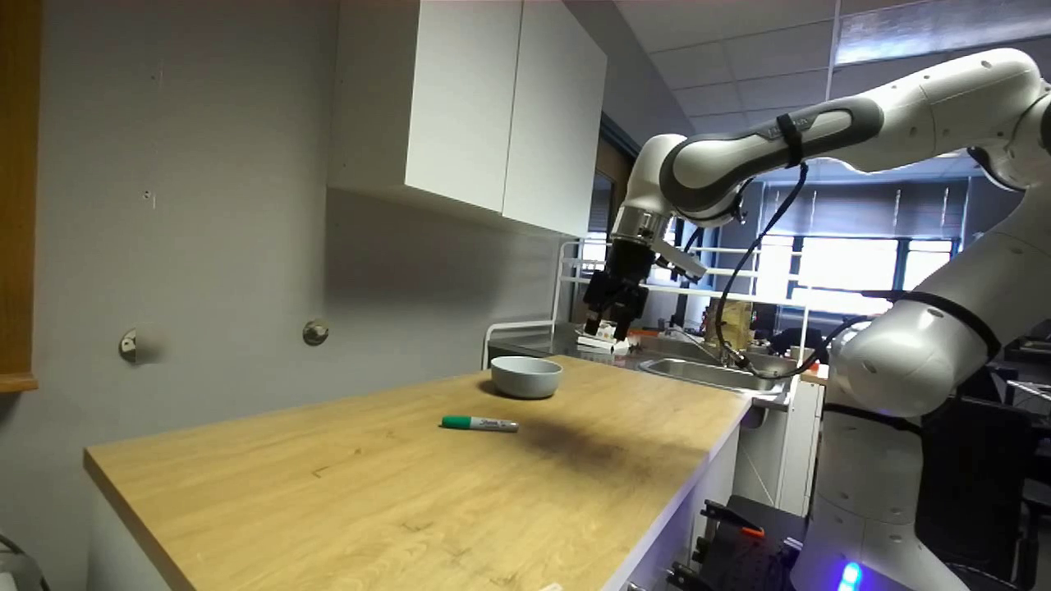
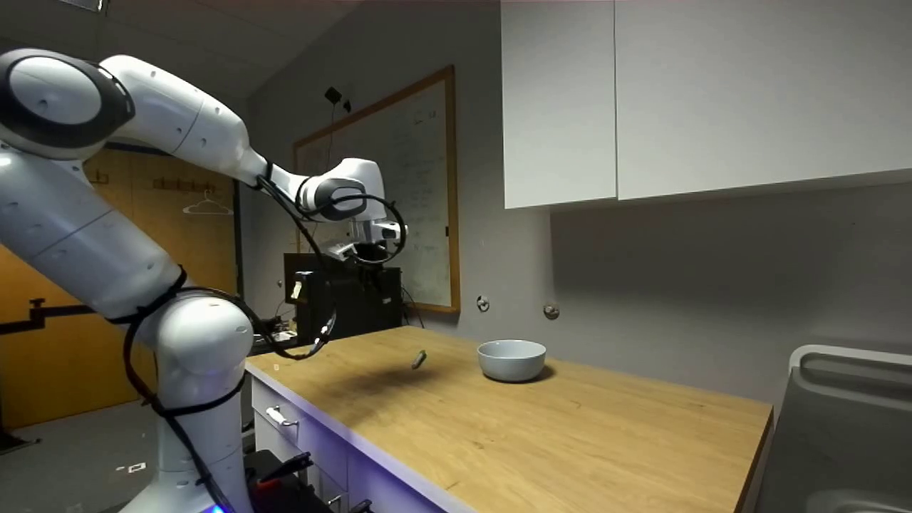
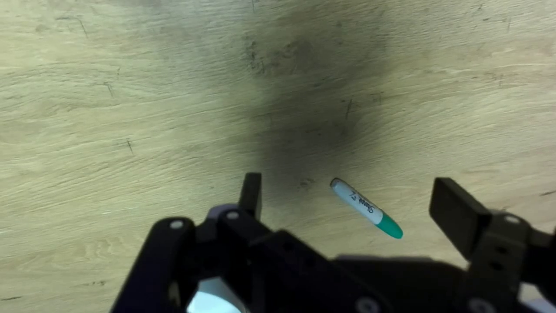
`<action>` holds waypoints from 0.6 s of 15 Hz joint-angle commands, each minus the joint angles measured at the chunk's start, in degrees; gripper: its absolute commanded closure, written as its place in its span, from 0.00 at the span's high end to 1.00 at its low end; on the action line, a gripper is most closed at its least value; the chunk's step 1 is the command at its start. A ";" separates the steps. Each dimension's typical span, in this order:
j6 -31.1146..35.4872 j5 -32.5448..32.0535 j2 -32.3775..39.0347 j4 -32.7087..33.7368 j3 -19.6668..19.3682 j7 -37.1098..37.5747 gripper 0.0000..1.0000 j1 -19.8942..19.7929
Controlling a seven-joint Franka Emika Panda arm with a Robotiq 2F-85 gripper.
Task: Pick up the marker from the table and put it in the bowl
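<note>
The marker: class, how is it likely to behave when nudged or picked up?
The marker would probably roll sideways if nudged, given its slim, rounded barrel. Its straight, rigid-looking body suggests little bending. Lying flat on the countertop, it seems unlikely to tip.

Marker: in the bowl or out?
Out: the marker lies on the table, apart from the bowl, in both exterior views.
</note>
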 commanded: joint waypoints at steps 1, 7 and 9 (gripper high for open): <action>1.49 -1.01 6.70 4.05 -0.73 -2.16 1.00 -0.76; 4.29 -4.38 20.89 13.88 -0.50 -7.51 1.00 0.50; 3.36 -3.61 26.21 18.53 -1.34 -12.35 1.00 1.69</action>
